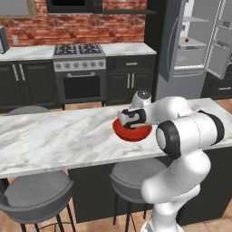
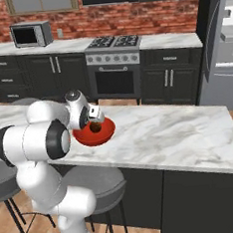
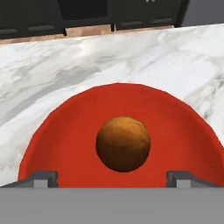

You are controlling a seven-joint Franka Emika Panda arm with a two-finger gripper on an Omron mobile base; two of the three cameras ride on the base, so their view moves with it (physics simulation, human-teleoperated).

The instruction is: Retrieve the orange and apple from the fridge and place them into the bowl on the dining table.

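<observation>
In the hand view we look down past two dark fingers point(image 3: 43, 178), one at 7 o'clock and one at 5 o'clock, standing wide apart with nothing between them. Just above the gap, near the middle of that view, a brownish-orange ball lies in the red bowl point(image 3: 65, 131); by its orange colour we take it for the orange point(image 3: 123, 143), though we cannot be sure. It rests on the bowl's inner floor, apart from both fingers, and it is the one thing we see in the bowl. In the right base view the same dark ball point(image 2: 95, 126) sits in the bowl point(image 2: 102, 134), directly under the hand, at 5 o'clock from the wrist. The bowl stands on the white marble tabletop point(image 1: 54, 136) of the dining table, near the robot's side of it. In the left base view the hand covers most of the bowl point(image 1: 133, 133), whose red rim shows below and beside it at 6 o'clock. At 1 o'clock in the left base view the fridge point(image 1: 181, 50) stands with its doors open, white inside with grey shelves; on one shelf we see a small reddish-orange round thing point(image 1: 186, 40), too small for us to name, and well apart from the bowl. Grey stools point(image 1: 36, 192) stand under the tabletop's near edge, and a stove point(image 1: 79, 61) stands against the brick wall at 12 o'clock.
</observation>
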